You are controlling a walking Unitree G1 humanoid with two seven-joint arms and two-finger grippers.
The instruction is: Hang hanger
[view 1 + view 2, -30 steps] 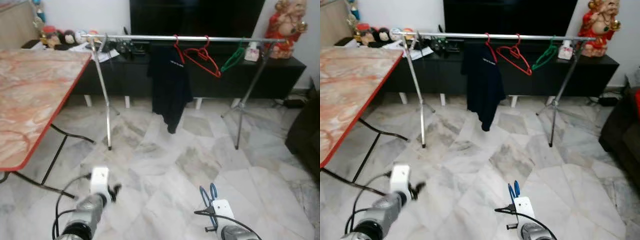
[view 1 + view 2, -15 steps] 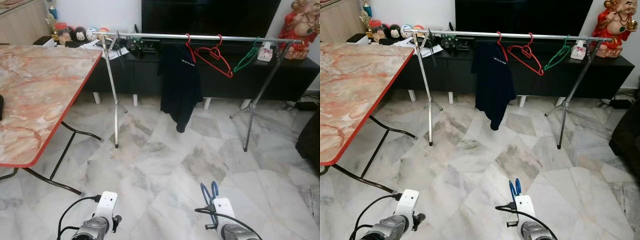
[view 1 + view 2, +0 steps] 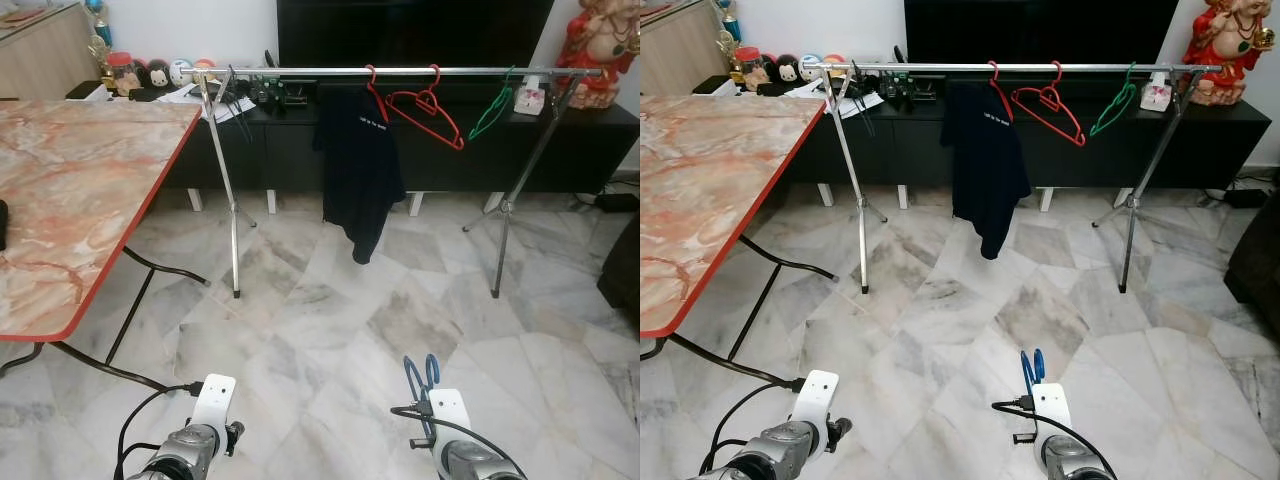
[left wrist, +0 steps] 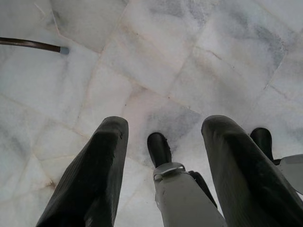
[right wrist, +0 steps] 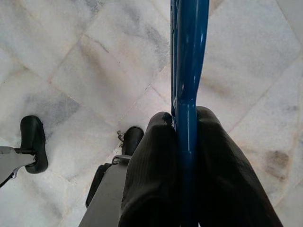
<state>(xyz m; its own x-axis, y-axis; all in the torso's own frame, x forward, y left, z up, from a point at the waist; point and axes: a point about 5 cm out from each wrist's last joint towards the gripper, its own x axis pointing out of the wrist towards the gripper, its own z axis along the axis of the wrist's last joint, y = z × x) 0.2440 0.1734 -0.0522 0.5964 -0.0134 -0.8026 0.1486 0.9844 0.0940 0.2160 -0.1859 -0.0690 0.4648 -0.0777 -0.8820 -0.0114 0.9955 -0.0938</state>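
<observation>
A blue hanger [image 3: 420, 377] sticks up from my right gripper [image 5: 186, 124], low at the bottom right; the two black fingers [image 5: 151, 165] are shut on its blue bar [image 5: 189, 56]. Ahead stands a silver clothes rail [image 3: 400, 72] on tripod legs. On it hang a dark shirt [image 3: 355, 165] on a red hanger, a bare red hanger [image 3: 425, 108] and a green hanger [image 3: 492, 108]. My left gripper [image 4: 163, 137] hangs low at the bottom left, open over the marble floor with nothing between its fingers.
A marble-patterned folding table [image 3: 70, 190] with a red edge stands at the left, its black legs [image 3: 120, 330] reaching onto the floor. Behind the rail are a black low cabinet [image 3: 560, 140], a dark TV [image 3: 410, 30] and a red figurine [image 3: 600, 45]. A dark sofa edge [image 3: 622, 275] is at far right.
The camera has shifted a little, so the rail and table sit slightly differently in view. Both arms stay low; the blue hanger remains in the right gripper.
</observation>
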